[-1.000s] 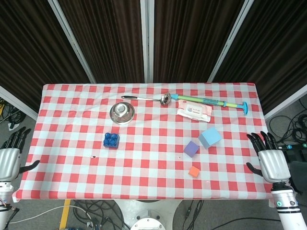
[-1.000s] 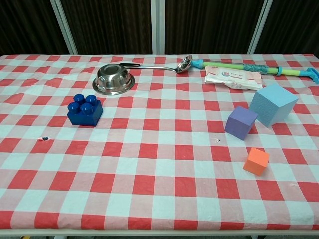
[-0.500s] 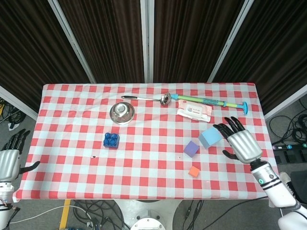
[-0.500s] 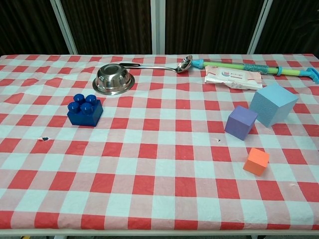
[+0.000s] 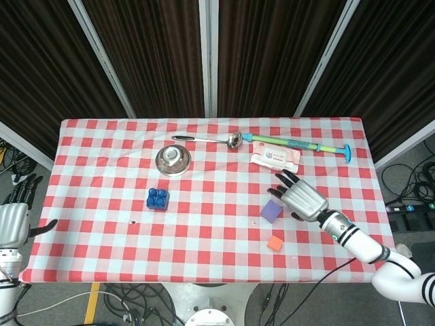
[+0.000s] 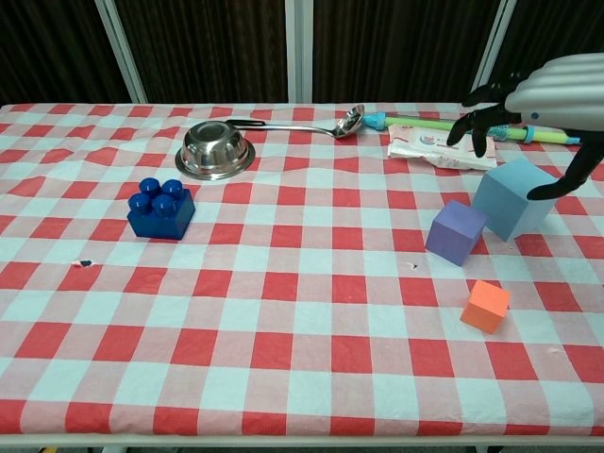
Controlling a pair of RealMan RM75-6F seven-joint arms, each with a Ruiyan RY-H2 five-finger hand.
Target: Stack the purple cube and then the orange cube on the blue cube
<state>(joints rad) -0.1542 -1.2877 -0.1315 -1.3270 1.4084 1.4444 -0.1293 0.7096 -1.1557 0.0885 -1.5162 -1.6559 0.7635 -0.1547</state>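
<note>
So your right hand hung above the blue cube, palm down and fingers spread, holding nothing. In the chest view its fingertips reached past the cube's far side, toward the wipes pack, while the thumb curved down beside the cube's right edge without plainly touching it. From the head view the hand hid the blue cube completely. The purple cube sat on the cloth just left of the blue one, close to it or touching; I could not tell which. The orange cube lay nearer to you, apart from both. None of the three was stacked.

Your left hand stayed off the table's left edge, fingers loosely apart and empty.

Farther left stood a dark blue brick and an overturned steel bowl. A ladle and a green-and-blue stick lay along the far side.
</note>
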